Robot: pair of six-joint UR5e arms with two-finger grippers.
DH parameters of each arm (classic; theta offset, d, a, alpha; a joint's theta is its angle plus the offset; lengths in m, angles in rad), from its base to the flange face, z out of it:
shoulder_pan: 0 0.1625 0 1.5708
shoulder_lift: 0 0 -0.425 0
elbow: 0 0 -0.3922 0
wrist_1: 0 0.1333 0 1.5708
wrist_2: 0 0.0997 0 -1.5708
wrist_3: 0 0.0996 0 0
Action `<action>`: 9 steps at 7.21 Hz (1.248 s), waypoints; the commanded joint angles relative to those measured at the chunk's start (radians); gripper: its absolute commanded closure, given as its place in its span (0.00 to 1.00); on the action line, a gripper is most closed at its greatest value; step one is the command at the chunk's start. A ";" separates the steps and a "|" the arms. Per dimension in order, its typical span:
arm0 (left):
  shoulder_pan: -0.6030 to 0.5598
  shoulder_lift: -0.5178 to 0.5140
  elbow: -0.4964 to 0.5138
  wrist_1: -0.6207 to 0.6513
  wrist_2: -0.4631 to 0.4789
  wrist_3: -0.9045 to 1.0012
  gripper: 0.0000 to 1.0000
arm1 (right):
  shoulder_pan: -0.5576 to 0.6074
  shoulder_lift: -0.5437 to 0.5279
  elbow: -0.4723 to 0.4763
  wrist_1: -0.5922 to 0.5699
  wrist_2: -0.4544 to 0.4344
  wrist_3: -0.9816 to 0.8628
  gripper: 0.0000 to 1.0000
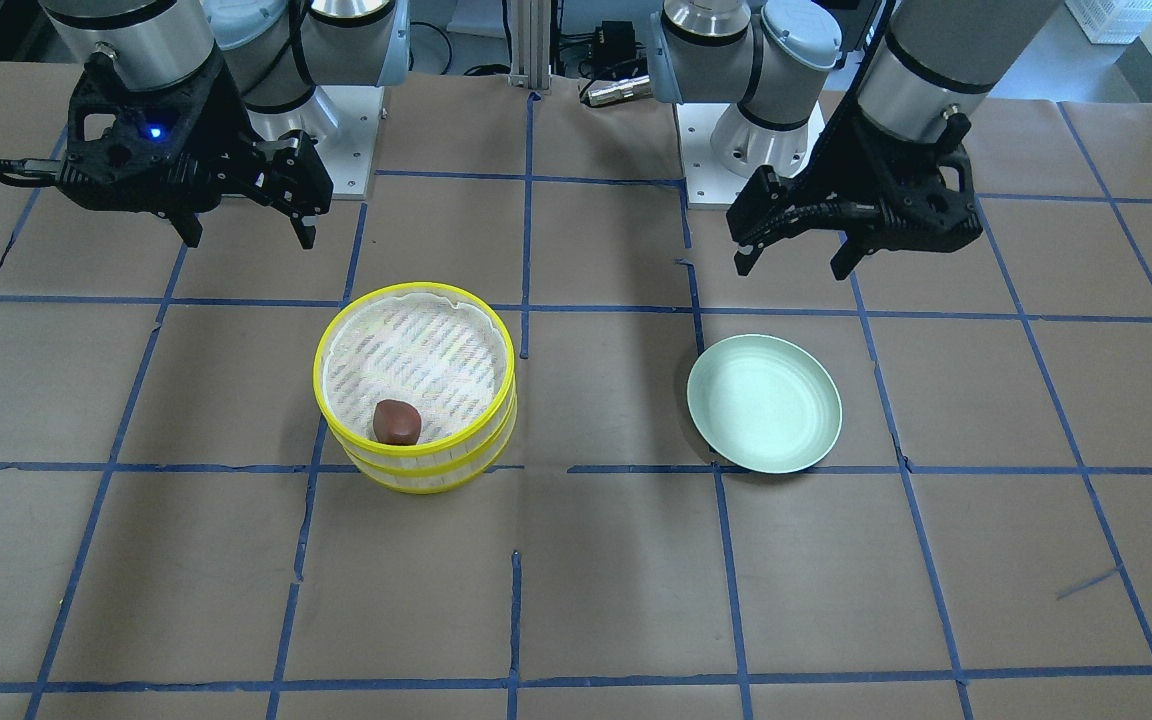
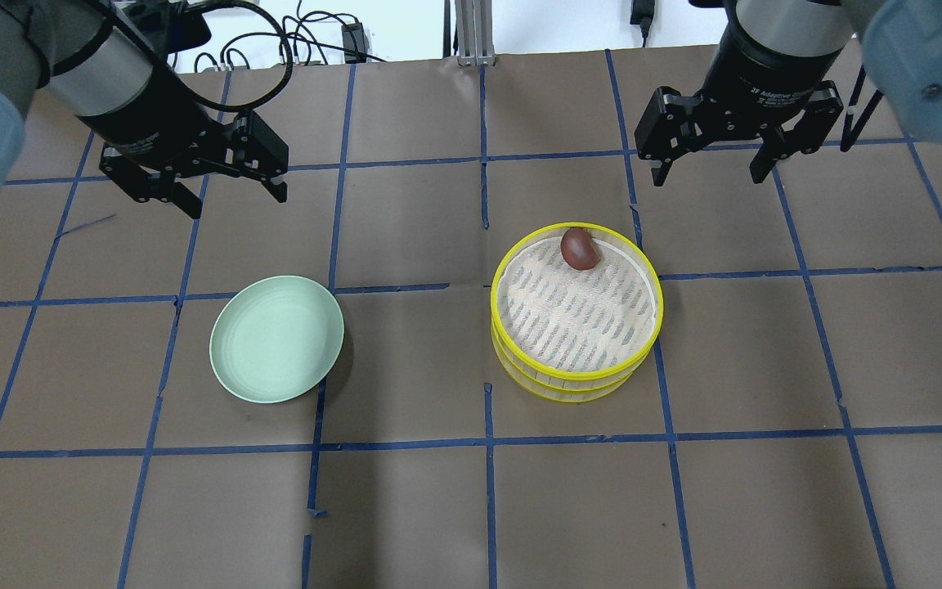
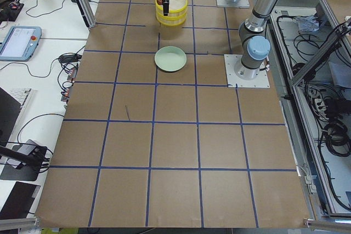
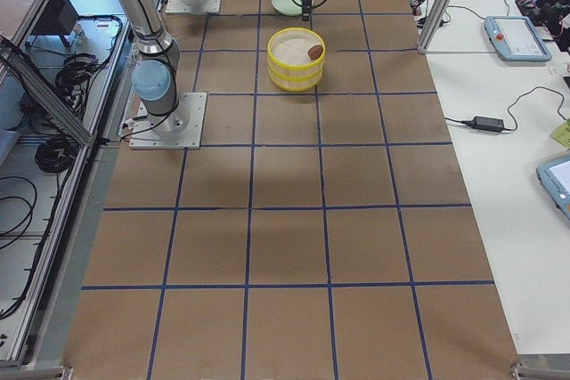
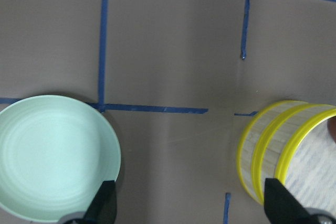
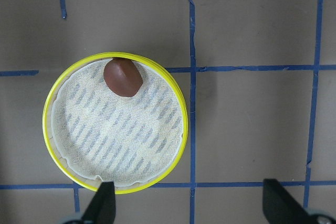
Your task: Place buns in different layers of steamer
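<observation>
1. The right gripper (image 2: 710, 176) hangs well above the table (image 2: 405, 507), its jaws spread wide and pinching nothing. Below them, off toward the left-arm side, stand the two steamer layers, stacked
2. The left gripper (image 2: 235, 200) hangs about as high, jaws likewise spread wide with nothing between them. The plate (image 2: 276, 338) lies below them. In the left wrist view the plate's rim shows by one fingertip and the stack's wall by the other, with bare paper between
3. The upper layer (image 2: 577, 319) sits squarely on the lower layer (image 1: 426, 478), rims in line. The lower floor is hidden
4. The brown bun (image 2: 580, 249) lies in the upper layer, touching its wall. In the right wrist view it is at the rim farthest from the fingertips
5. Plate and stack are well apart, with open paper on every side of both
6. The rims are bright yellow bands over pale slatted sides. The floor is whitish with rows of grey slots, its edge wavy against the rim
7. The bun is a smooth, rounded, dark reddish lump. The plate is pale green, round and shallow with faint rings. The table is brown paper crossed by blue tape lines
</observation>
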 commanded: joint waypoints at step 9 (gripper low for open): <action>-0.008 0.050 -0.025 -0.107 0.066 0.036 0.00 | 0.003 0.000 0.002 -0.002 0.002 0.000 0.00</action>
